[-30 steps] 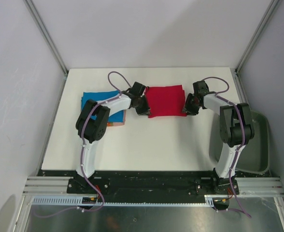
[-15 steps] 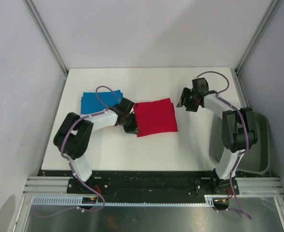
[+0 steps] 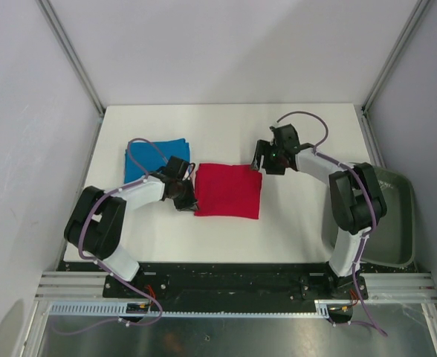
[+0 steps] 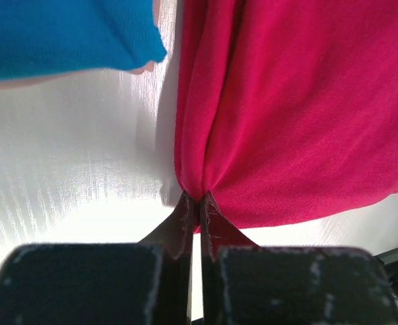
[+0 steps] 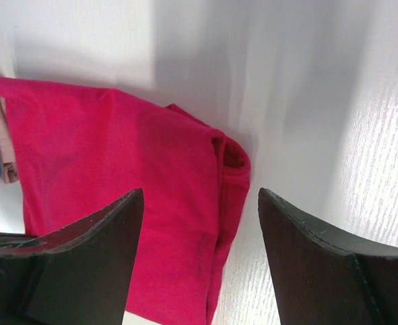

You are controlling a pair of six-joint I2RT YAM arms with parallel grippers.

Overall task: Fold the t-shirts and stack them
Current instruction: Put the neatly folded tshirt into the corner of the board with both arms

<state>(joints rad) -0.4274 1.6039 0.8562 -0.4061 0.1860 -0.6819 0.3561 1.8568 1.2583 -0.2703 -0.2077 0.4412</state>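
From above, my left arm lies low, elbow folded out to the left, forearm reaching right so that my left hand [image 3: 184, 196] meets the left edge of the folded red t-shirt [image 3: 228, 192] mid-surface [image 3: 226, 126]. The blue t-shirt [image 3: 153, 158] lies just behind that hand. My right arm bends forward and left, with my right hand [image 3: 266, 157] at the shirt's far right corner.

At my left wrist, my fingers [image 4: 179, 223] are pinched tight on bunched red hem.

At my right wrist, the fingers [image 5: 97, 244] stand wide apart, holding nothing, above that red corner.
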